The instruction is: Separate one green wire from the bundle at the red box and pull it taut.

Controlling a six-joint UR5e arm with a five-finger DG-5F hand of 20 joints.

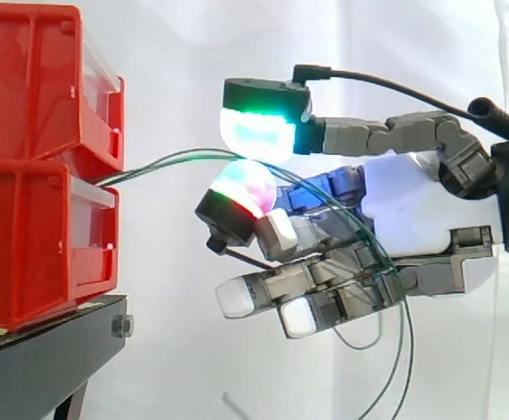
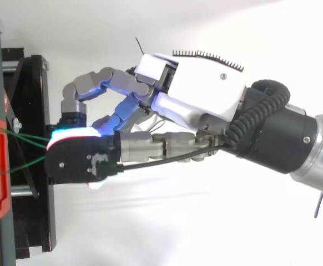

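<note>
Bright overall. Side view: white curtain (image 1: 176,367) washed out, brightest toward 12 o'clock; fingertip pads (image 1: 256,131) glow green-white. Top view: glare on white ground (image 2: 150,244) toward 1 o'clock, grey shadow under the hand (image 2: 200,94) toward 6 o'clock, black stand (image 2: 34,166) dark at 9 o'clock.

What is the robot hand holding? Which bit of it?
The hand seems to pinch green wires between its glowing fingertips, partway along their length, a short way out from the red bins.
</note>
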